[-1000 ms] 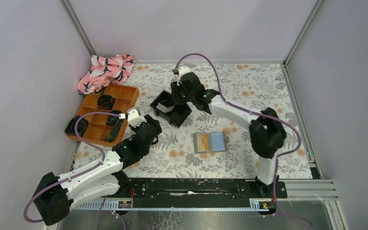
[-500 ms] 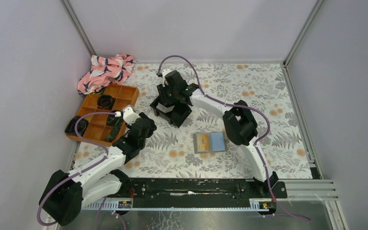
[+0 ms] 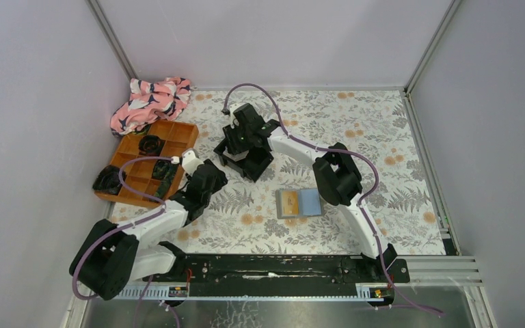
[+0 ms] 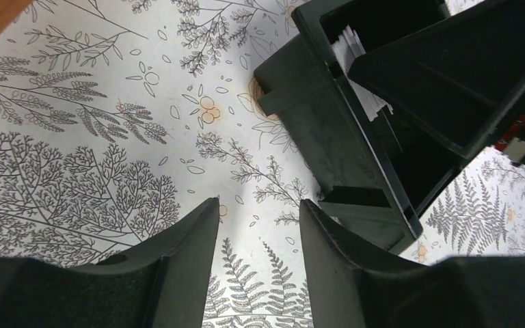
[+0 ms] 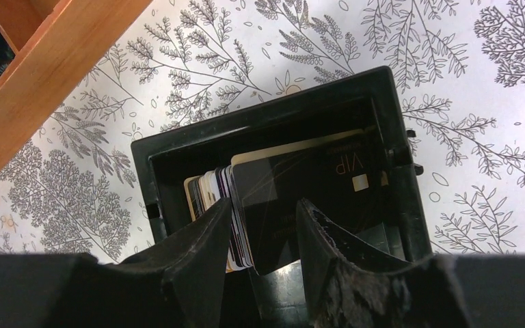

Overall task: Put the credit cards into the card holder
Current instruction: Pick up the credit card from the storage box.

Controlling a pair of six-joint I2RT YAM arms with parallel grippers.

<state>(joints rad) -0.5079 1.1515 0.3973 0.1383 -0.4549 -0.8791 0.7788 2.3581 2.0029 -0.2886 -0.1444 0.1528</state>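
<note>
Both arms reach up-frame; the left gripper and the right gripper have jaws parted (a clear gap).

- The credit cards lose their lower edges behind the right pincer.
- The orange compartment tray is cut off at the right wrist view's corner.
- The card holder pockets are too small to read from above.
</note>
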